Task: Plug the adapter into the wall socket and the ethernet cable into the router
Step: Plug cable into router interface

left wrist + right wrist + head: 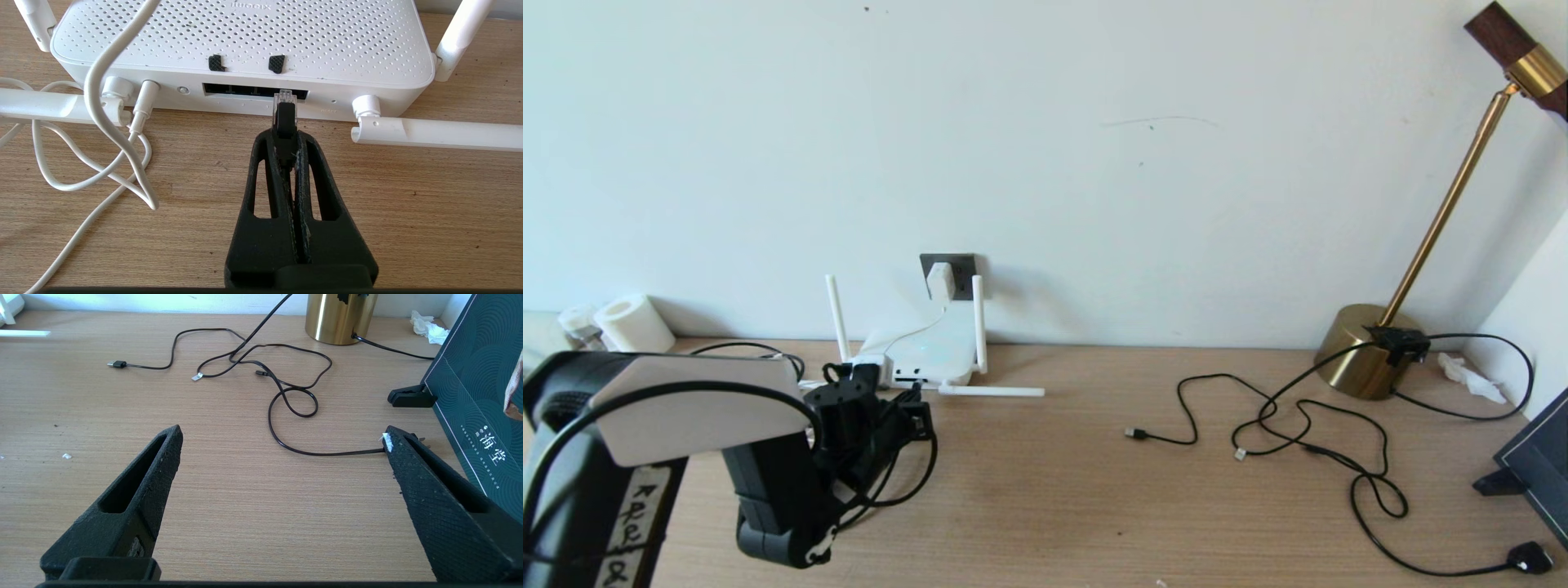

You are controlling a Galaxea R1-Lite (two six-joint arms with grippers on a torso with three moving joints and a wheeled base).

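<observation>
Wooden table (pixel 1094 490) against a pale wall: your left gripper (pixel 286 122), jaws clamped on the ethernet cable (pixel 284 116), aligns its clear tip at the router (pixel 245 45) port slot (adapter (pixel 940 280) already sits in the wall socket (pixel 964 265)). Your right gripper (pixel 282 441) idles nearby, jaws wide apart.

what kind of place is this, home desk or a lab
Probably a home or office desk against a wall: a brass desk lamp, a white router by a wall socket, and loose black cables on wood.

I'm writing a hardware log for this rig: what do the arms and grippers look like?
Left arm: black body, white panel, black hose looped over it, handwritten white label. Left gripper and right gripper: matte black, textured, tapering fingers with slot cutouts.
</observation>
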